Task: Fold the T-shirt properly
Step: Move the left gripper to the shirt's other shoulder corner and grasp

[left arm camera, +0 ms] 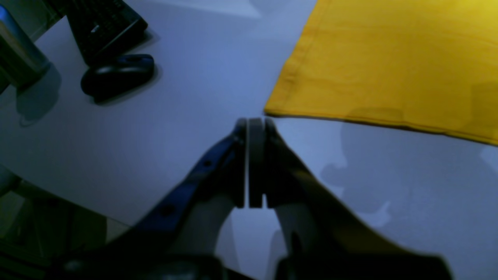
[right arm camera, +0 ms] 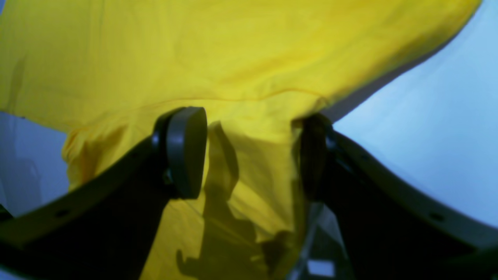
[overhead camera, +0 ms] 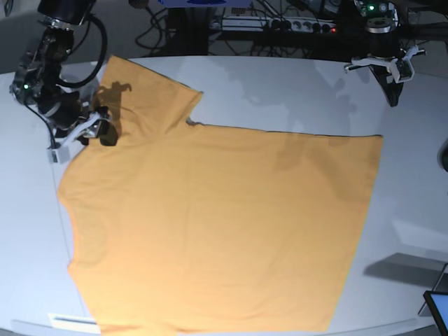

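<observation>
The T-shirt [overhead camera: 217,224] lies spread nearly flat on the counter [overhead camera: 280,84], and the right gripper [right arm camera: 249,155] straddles a bunched edge by its sleeve, jaws apart — likely poised to pinch — while the left gripper [left arm camera: 251,128], jaws closed empty, hangs just off the hem corner.

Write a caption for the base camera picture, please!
Orange-yellow T-shirt spread flat on the table, right tool open at its sleeve.
</observation>
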Motion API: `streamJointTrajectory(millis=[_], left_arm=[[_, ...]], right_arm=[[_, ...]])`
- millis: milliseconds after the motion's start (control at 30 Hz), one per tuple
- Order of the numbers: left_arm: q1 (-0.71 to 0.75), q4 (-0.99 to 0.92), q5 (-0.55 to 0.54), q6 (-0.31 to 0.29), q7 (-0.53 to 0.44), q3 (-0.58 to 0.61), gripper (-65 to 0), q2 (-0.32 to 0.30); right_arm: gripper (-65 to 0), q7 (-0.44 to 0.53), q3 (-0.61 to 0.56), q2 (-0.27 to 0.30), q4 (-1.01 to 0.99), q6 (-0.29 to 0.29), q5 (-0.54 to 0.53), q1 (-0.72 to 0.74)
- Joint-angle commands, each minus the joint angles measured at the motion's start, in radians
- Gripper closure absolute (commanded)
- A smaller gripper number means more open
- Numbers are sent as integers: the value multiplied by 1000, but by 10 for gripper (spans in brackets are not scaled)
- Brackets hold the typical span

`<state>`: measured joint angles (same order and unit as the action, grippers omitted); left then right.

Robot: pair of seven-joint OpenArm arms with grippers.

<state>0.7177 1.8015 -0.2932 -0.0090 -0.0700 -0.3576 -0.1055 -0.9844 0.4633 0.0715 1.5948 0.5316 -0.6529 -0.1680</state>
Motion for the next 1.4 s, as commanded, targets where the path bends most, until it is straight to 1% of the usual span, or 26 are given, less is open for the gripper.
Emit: streamJointTrajectory(millis=[0, 67, 100, 167, 267, 300, 367, 433, 567, 633, 700, 800, 867, 933, 1000, 1133, 1167, 1233, 1300, 1367], left_arm=[[10, 13, -4, 5, -27, -7, -12, -7], [9, 13, -8, 5, -27, -7, -12, -7], [6, 13, -8, 5, -27, -7, -12, -7], [3, 13, -8, 5, -27, -7, -12, -7], [3, 11, -10, 5, -26, -7, -12, -7], [3, 11, -11, 5, -26, -7, -13, -7], [3, -1, -11, 5, -23, -8, -17, -7], [-7, -15, -13, 5, 19, -16, -59, -7], [-48, -15, -19, 5, 163, -103, -195, 17], [-69, -15, -65, 5, 220, -162, -235, 19], [-77, -15, -131, 4, 264, -209, -259, 14], [-77, -9, -235, -3, 312, -269, -282, -20], [-76, -10, -289, -46, 330, -291, -287, -50], [-74, -13, -323, -105, 345, -309, -287, -69], [-77, -13, -331, -144, 364, -327, -287, -72], [-119, -16, -334, -243, 385, -349, -287, -72], [-129, -22, -334, -254, 407, -355, -287, -72], [-162, -41, -334, -256, 445, -360, -287, -72], [-200, -82, -334, -257, 464, -363, -287, -75], [-231, -131, -334, -257, 470, -361, -287, -102]], right_arm=[[-354, -24, -4, 6, 9, 2, 8, -3], [-345, -24, -4, 6, 8, 2, 8, -3], [-325, -24, -4, 6, 8, 2, 8, -3], [-248, -24, -4, 6, 8, 2, 8, -3], [-93, -24, -4, 7, 8, 2, 8, -3], [-54, -24, -4, 7, 8, 2, 8, -3], [0, -24, -5, 9, 6, 0, 8, -3], [-3, -24, -5, 9, 5, 0, 8, -3], [-3, -26, -5, 11, 5, 0, 8, -5], [-3, -26, -5, 11, 3, 0, 9, -5], [-3, -26, -5, 9, 3, 0, 11, -5], [-3, -26, -5, 9, 2, 0, 12, -5], [-3, -26, -5, 9, 2, 0, 12, -5], [-3, -26, -5, 9, 2, 0, 12, -5], [-3, -26, -5, 9, 2, 0, 12, -6], [-3, -26, -5, 9, 2, 0, 9, -17], [-3, -26, -5, 9, 2, 0, 9, -18], [-3, -26, -5, 11, 2, 0, 9, -18], [-3, -26, -5, 14, 2, 0, 9, -20], [-3, -26, -7, 14, 2, 0, 9, -26]])
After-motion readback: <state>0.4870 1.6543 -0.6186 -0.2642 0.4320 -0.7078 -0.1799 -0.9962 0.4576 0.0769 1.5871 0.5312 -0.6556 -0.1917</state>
